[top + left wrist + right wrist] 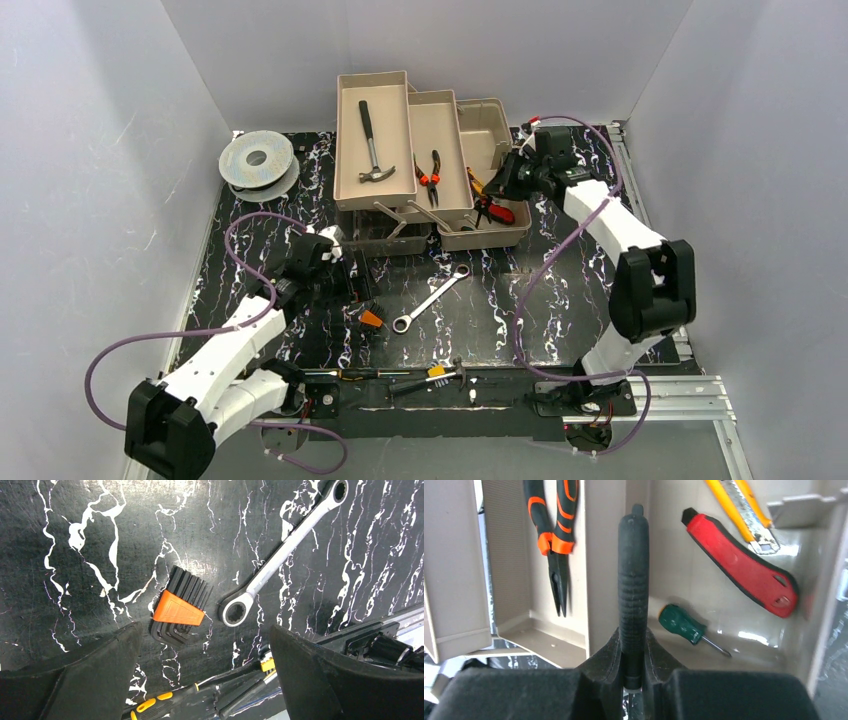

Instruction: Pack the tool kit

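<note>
The tan toolbox stands at the back with its trays folded out. A hammer lies in the left tray and orange-black pliers in the middle one. My right gripper is shut on a black ribbed tool handle, held over the box's deep part. In there lie a red knife, a yellow knife and a green stubby screwdriver. My left gripper hangs open just above the mat, with an orange-capped hex key set just beyond its fingertips.
A ratchet wrench lies on the black marbled mat right of the hex keys. Yellow-black screwdrivers lie along the near edge. A grey spool sits at the back left. Grey walls close in the sides.
</note>
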Controlling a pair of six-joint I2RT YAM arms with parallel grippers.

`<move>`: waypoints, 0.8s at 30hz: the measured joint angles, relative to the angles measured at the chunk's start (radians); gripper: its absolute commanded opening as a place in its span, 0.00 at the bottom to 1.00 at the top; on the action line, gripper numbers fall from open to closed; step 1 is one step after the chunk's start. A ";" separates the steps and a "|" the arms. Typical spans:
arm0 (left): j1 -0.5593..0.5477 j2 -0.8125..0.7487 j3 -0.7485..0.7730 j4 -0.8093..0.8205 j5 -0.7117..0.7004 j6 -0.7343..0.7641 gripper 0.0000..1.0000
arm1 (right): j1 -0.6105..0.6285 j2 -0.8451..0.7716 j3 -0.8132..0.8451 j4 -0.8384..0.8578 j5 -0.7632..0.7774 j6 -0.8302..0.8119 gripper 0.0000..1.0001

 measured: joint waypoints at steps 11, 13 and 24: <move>-0.008 0.070 -0.002 -0.001 0.000 0.025 0.98 | -0.010 0.185 0.200 -0.008 -0.043 0.020 0.01; -0.010 0.070 -0.002 -0.001 0.000 0.027 0.98 | -0.008 0.217 0.234 -0.009 -0.033 0.020 0.01; -0.021 0.071 -0.006 0.000 0.000 0.026 0.98 | -0.006 0.309 0.338 -0.031 -0.051 0.006 0.42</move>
